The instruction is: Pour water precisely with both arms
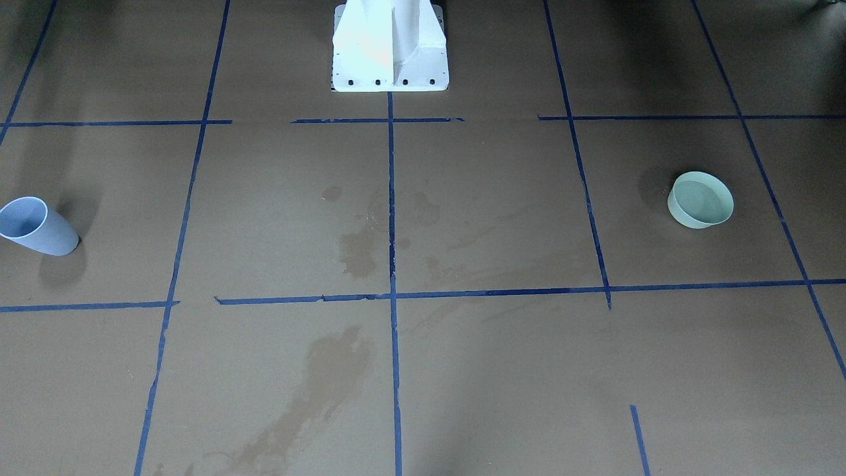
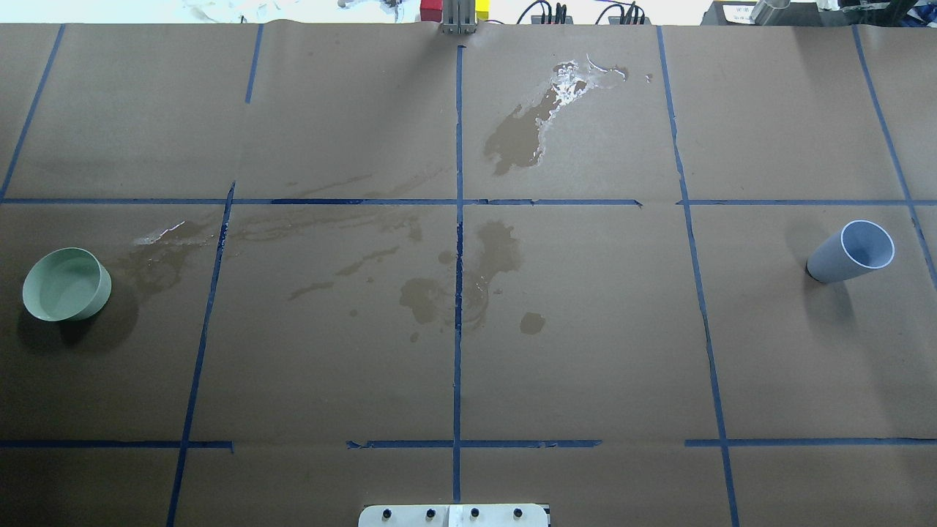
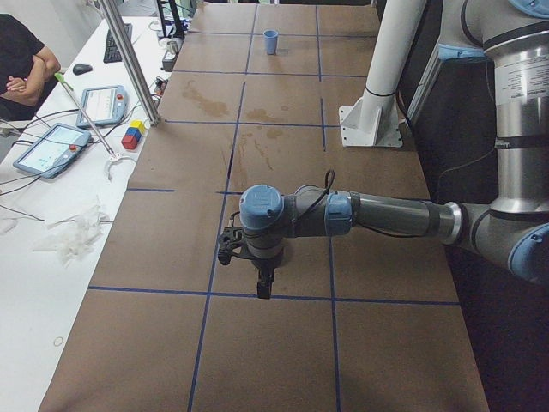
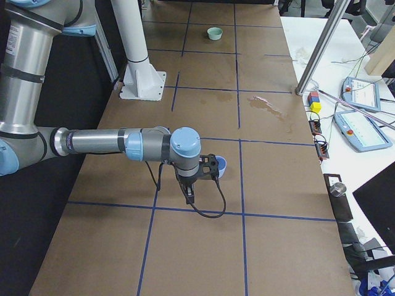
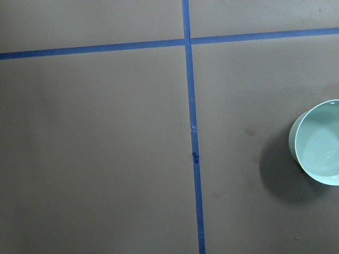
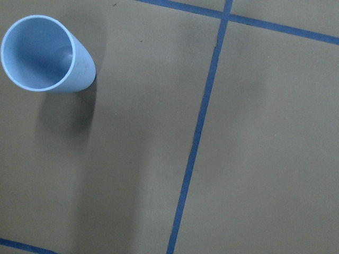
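**Both arms high over the desk, bowl and cup set far apart**

I see the left arm only in the left side view. It stretches out level over the desk, and its tool hangs clear of the surface. From this angle I cannot tell if the tool is released or clenched. The same goes for the right arm, seen only in the right side view. Its tool is off to one side of the blue cup, state unreadable, and I see no contact with the cup.

The green bowl sits at the robot's far left, upright. The water looks to be in it: a pale flat surface below the rim, with small glints in the left wrist view. The blue cup stands at the robot's far right, well apart from the bowl. I cannot tell if anything is in it; the right wrist view shows only a shaded inside.

Brown paper covers the desk, and blue tape lines divide it into squares. Dark wet stains lie mid-desk and toward the far edge. The white pedestal is bolted at the robot's side. A person sits past the desk's far side with arms folded.
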Motion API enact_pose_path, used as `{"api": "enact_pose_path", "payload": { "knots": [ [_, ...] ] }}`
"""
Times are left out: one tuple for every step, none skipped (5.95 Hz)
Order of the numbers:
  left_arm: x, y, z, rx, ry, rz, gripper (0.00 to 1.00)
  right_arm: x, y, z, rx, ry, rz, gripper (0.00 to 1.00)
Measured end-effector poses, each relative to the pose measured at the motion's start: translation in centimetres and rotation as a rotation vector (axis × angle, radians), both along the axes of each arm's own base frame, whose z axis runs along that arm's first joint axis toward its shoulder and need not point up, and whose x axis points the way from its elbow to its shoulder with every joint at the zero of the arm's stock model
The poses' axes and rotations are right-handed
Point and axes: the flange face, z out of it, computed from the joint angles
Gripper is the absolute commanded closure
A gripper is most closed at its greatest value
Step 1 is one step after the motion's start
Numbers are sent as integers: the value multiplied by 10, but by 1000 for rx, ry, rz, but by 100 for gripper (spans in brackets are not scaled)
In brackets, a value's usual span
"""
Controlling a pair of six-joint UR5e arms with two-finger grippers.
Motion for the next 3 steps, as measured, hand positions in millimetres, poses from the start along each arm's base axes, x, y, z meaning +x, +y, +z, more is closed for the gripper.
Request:
{"api": "enact_pose_path", "payload": {
  "knots": [
    [1, 1, 6, -10, 3, 1, 0, -1, -1, -1, 1, -3, -1, 0],
    [1, 1, 11, -14, 8, 3, 0, -1, -1, 0, 0, -10, -2, 0],
    [13, -2, 9, 3, 21, 25, 0, -2, 1, -1, 6, -20, -4, 0]
  ]
}}
